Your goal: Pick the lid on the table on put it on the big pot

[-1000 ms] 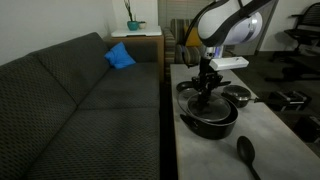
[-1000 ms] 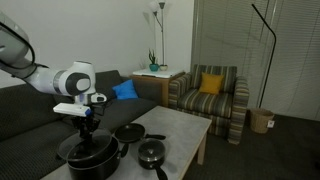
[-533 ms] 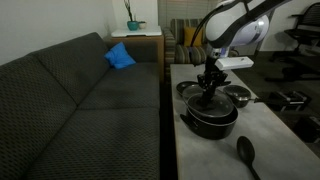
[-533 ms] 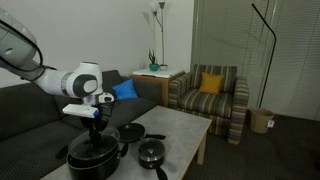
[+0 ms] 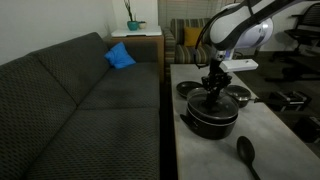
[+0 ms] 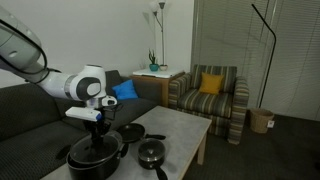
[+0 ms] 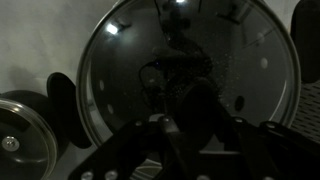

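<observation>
The big pot (image 5: 210, 120) is wide and black and stands on the light grey table (image 5: 285, 140); it also shows in an exterior view (image 6: 95, 160). The lid (image 7: 240, 60), clear glass with a metal rim, fills the wrist view and is right over the pot's mouth. Whether it rests on the rim I cannot tell. My gripper (image 7: 190, 125) points straight down with its fingers shut round the lid's dark centre knob. It shows over the pot's middle in both exterior views (image 5: 214, 95) (image 6: 97, 135).
Two smaller black pans (image 5: 190, 88) (image 5: 238, 97) stand just behind the pot; they also show in an exterior view (image 6: 130, 132) (image 6: 152, 153). A black spoon (image 5: 246, 152) lies near the table's front. A dark sofa (image 5: 90, 100) runs along the table.
My gripper, shut on the lid's knob, has shifted a little sideways over the big pot, towards its middle. The pans and spoon have not moved.
</observation>
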Controlling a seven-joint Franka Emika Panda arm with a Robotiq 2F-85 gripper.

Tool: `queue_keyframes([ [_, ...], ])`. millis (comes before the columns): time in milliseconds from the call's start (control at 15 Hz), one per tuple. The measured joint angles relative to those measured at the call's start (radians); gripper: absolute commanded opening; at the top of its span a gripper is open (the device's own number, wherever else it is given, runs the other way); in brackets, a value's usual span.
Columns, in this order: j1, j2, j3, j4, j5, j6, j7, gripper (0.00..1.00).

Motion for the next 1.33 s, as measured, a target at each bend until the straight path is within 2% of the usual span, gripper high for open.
queue_keyframes([
  [1333, -0.002, 0.003, 0.006, 0.000, 0.000, -0.032, -0.027, 0.14],
])
